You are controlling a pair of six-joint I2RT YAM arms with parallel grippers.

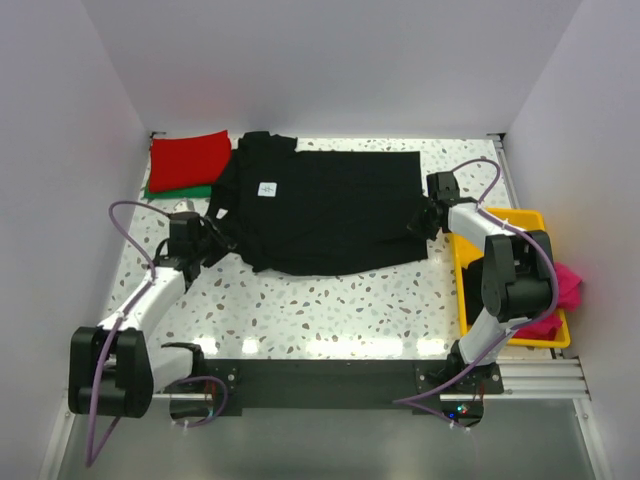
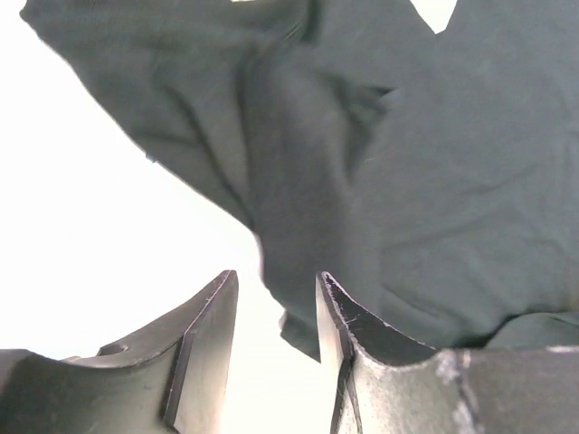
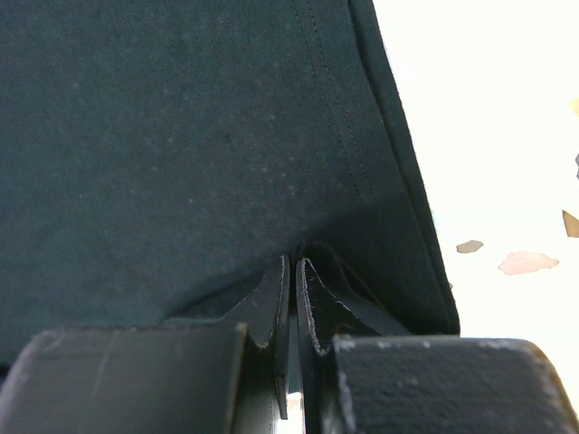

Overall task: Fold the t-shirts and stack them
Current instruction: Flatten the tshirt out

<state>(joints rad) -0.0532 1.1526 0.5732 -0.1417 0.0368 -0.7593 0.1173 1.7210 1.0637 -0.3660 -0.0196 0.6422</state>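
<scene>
We note left gripper (image 2: 277,278) part-open and empty, black shirt (image 1: 330,215) sleeve just ahead; right gripper (image 3: 292,264) clamps the hem.

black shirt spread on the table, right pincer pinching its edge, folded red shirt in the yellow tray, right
Not quite: the folded red shirt lies at the far left of the table, not in the yellow tray. The top external view shows it. The rest holds.

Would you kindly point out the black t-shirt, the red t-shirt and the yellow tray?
black t-shirt (image 1: 330,215): top external view, middle of its body.
red t-shirt (image 1: 188,158): top external view, centre of the folded cloth.
yellow tray (image 1: 461,282): top external view, its left wall.
</scene>
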